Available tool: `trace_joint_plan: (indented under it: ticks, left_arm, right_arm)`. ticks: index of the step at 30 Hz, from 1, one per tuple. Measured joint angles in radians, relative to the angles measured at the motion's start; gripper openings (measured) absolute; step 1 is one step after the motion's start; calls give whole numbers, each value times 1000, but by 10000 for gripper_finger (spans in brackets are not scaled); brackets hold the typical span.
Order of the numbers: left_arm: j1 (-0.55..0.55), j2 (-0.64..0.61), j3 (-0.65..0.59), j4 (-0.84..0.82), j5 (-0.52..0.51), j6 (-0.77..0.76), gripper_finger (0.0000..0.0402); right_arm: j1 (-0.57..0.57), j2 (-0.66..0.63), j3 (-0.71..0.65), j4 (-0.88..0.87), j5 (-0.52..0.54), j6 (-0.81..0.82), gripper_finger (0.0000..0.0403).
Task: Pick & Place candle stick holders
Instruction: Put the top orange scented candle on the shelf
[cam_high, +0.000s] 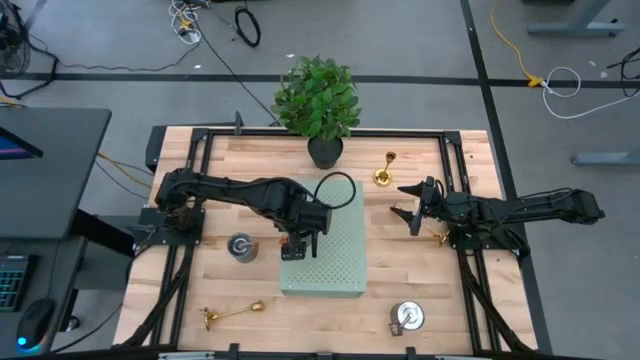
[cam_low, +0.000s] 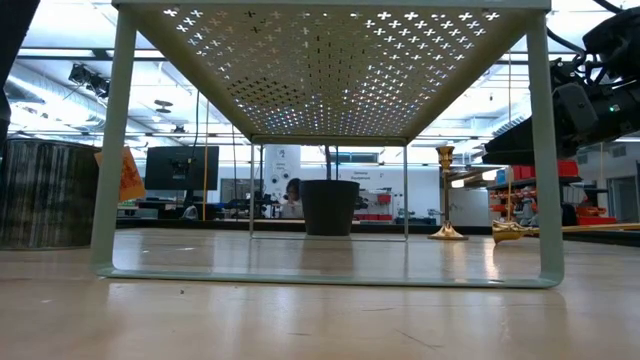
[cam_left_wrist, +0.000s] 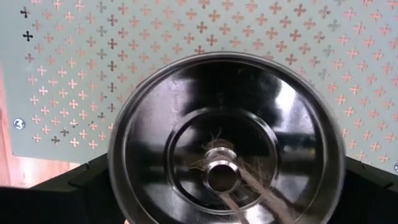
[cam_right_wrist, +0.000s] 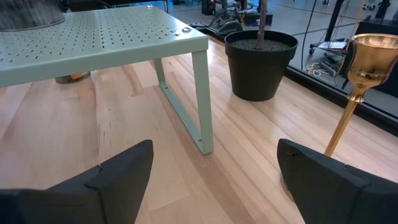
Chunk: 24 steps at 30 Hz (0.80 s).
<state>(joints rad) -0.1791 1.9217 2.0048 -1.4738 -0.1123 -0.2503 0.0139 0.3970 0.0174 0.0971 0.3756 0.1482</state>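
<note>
Left tool clamped and lowered mid-table, right tool wide apart, low

Perforated board sits mid-table, plant behind it at the far edge. Left gripper holds a silver holder over the board's left part. Another silver holder stands left of the board. Upright gold holder right of plant, right gripper just beside it.

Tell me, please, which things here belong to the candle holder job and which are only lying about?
Job:
- upright gold holder
- gold holder lying at the front
- gold holder lying by the open right gripper
- silver holder beside the board
- silver holder at the front
- silver holder held by the left gripper

Lying about:
- green perforated board
- potted plant
</note>
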Motion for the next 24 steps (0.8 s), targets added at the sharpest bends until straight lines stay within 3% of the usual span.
trace_joint_plan:
  ticks: [24]
  left_arm:
    - [-22,-7,0,-21,-22,0,400]
  right_arm:
    - [0,0,0,0,0,0,348]
